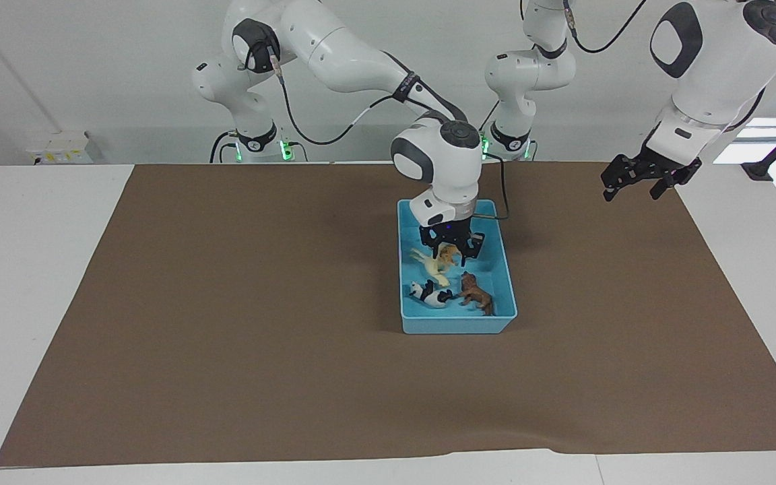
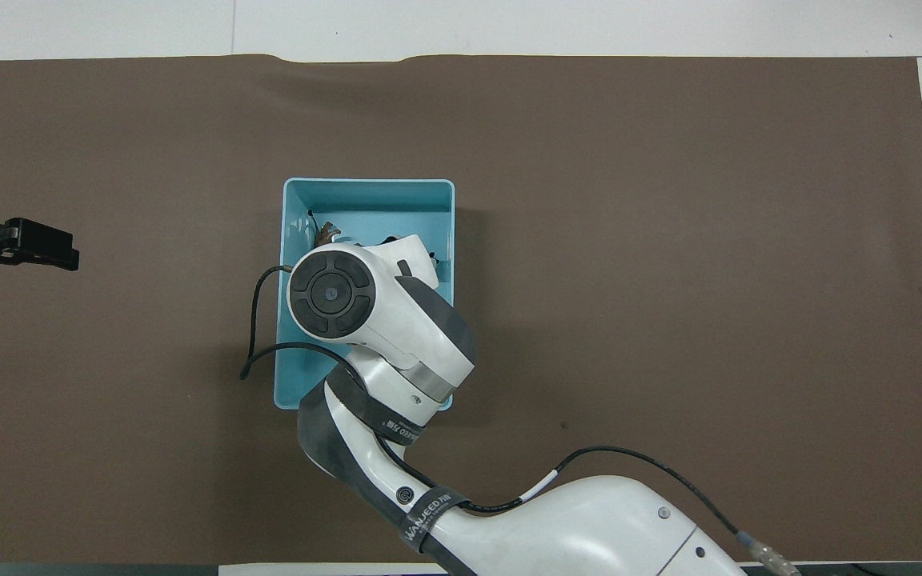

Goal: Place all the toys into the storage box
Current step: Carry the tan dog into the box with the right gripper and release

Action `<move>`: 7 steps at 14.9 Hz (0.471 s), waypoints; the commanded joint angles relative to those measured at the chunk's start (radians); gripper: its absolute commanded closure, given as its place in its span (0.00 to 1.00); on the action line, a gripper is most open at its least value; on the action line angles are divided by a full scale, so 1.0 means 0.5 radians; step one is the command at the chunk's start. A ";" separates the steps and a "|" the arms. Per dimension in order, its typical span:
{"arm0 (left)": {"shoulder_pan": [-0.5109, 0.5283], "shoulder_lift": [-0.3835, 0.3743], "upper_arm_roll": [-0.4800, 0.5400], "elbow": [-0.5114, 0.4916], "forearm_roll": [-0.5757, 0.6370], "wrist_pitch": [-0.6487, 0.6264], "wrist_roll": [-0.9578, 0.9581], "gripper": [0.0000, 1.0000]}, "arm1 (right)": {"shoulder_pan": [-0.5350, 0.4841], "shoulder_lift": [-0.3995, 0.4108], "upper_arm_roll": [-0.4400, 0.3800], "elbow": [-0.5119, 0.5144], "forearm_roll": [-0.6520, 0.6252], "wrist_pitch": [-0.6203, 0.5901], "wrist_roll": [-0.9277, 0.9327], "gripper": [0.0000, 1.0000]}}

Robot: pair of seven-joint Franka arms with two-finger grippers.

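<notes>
The light blue storage box (image 1: 459, 325) stands mid-table on the brown mat; it also shows in the overhead view (image 2: 369, 188). In it lie the cream horse (image 1: 428, 265), the black-and-white panda (image 1: 432, 295) and the brown lion (image 1: 477, 294). The orange tiger (image 1: 449, 255) is low in the box against the horse, between the fingers of my right gripper (image 1: 452, 249), which is open just over it. In the overhead view my right arm's wrist hides that gripper and most of the toys. My left gripper (image 1: 636, 180) is open and empty, and waits raised over the left arm's end of the mat.
The brown mat (image 1: 226, 337) covers most of the white table. The right arm's cable (image 2: 257, 320) hangs over the box's wall toward the left arm's end.
</notes>
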 commanded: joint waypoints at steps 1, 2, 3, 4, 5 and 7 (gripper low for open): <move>-0.024 0.018 0.019 0.037 0.001 0.019 0.019 0.00 | -0.077 -0.135 -0.008 0.008 -0.028 -0.126 0.035 0.00; -0.028 0.018 0.019 0.034 0.001 0.022 0.019 0.00 | -0.150 -0.199 -0.021 0.005 -0.028 -0.138 0.007 0.00; -0.021 0.015 0.019 0.031 0.001 0.019 0.022 0.00 | -0.257 -0.300 -0.018 0.002 0.002 -0.193 -0.096 0.00; -0.021 0.015 0.019 0.031 0.001 0.019 0.022 0.00 | -0.380 -0.398 -0.006 0.002 0.006 -0.312 -0.301 0.00; -0.021 0.015 0.019 0.031 0.001 0.019 0.022 0.00 | -0.478 -0.493 -0.005 0.002 0.027 -0.420 -0.601 0.00; -0.021 0.015 0.019 0.028 0.001 0.019 0.022 0.00 | -0.684 -0.647 -0.009 -0.014 0.067 -0.585 -1.162 0.00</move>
